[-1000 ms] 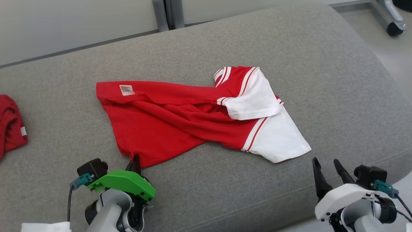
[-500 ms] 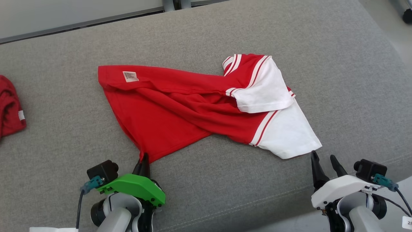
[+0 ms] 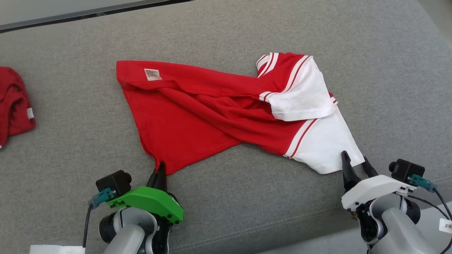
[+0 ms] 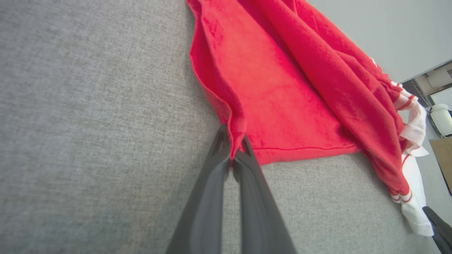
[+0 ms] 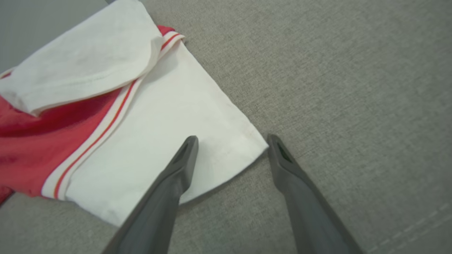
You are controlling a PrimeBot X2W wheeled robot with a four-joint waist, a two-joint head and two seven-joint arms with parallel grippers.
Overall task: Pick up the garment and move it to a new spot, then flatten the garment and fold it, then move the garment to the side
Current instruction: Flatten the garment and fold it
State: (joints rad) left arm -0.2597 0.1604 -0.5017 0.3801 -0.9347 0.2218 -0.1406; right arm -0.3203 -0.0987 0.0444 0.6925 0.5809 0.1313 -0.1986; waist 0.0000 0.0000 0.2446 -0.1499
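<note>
Across grey couch cushion, red-and-white garment lies crumpled, long axis running left to right: hem end left, white sleeves right. Left fingers pinched fully shut on near hem corner, red cloth caught between tips. Right fingers spread wide, holding nothing, straddling near corner of lower white sleeve: one finger over cloth, other on bare cushion just beside edge. Likely next: right closes on that corner, which sits directly between tips, then both lift.
</note>
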